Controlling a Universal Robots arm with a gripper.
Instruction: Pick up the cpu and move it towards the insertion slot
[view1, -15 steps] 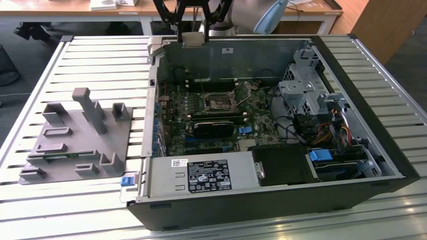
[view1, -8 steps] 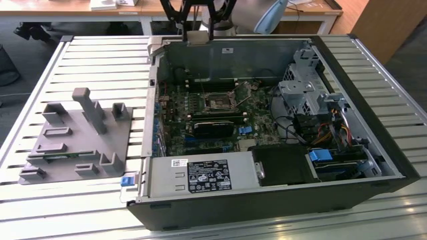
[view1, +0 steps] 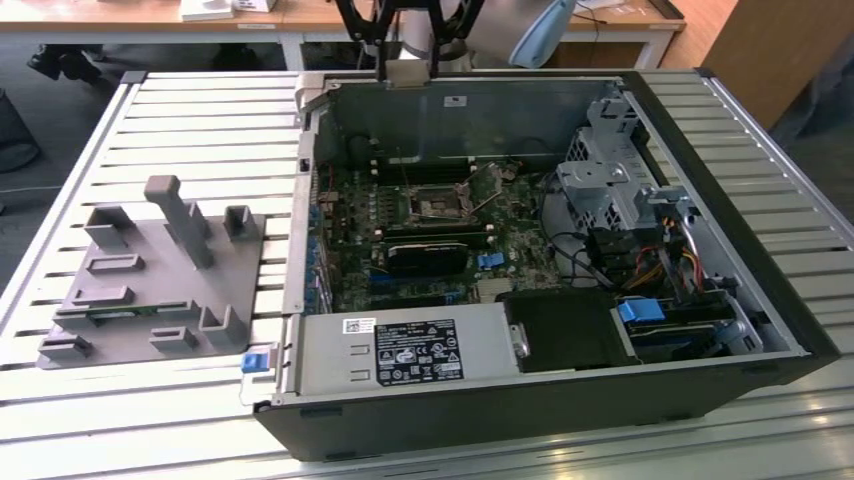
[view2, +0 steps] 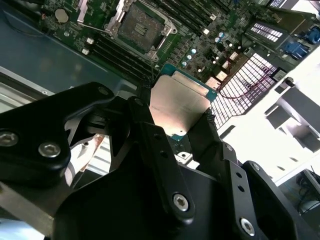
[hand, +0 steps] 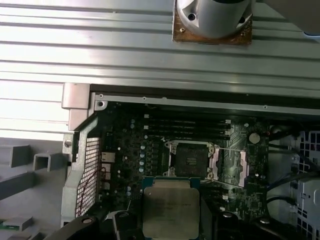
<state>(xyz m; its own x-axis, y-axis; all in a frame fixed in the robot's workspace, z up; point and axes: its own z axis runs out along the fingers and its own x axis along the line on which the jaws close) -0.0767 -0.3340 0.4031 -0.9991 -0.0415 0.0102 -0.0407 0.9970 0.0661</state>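
The black tool (view2: 180, 125) is filling the near part of the second wrist view, its two fingers (view2: 150, 135) clenching the cpu (view2: 177, 102) by opposite edges. The chip's silvery top with its pale rim is facing the camera, held flat and lifted clear of the board. In the first wrist view the cpu (hand: 171, 206) is sitting between the fingertips just at 6 o'clock of the insertion slot (hand: 191, 161), close to it but apart. The slot's dark square is lying bare, its shiny frame swung open to the 3 o'clock side. In the exterior view the tool (view1: 404, 72) is hanging at 12 o'clock over the open computer case (view1: 747, 330), above its far wall, while the insertion slot (view1: 439, 203) is lying on the green board below. The grey fixture (view1: 147, 280) with upright posts is resting on the slatted desk (view1: 200, 120) at 9 o'clock of the case.
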